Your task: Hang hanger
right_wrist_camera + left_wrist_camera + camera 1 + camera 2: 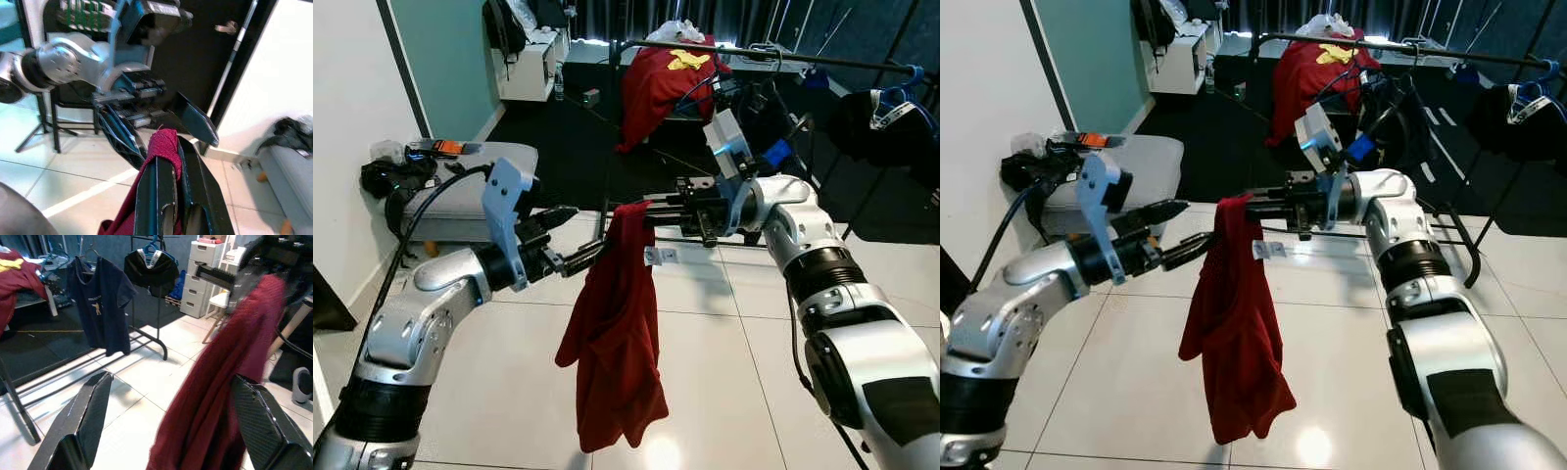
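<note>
The hanger itself cannot be made out under the dark red garment [617,333], which hangs in the air between the two arms, above the white tiled floor [715,352] and in front of the black clothes rack [773,59]. The right gripper [641,212] is closed on the top edge of the garment and carries it, as the red cloth is pinched between its two black fingers [156,196] in the right wrist view. The left gripper [579,247] has its fingers spread wide apart, just beside the cloth on the robot's left.
</note>
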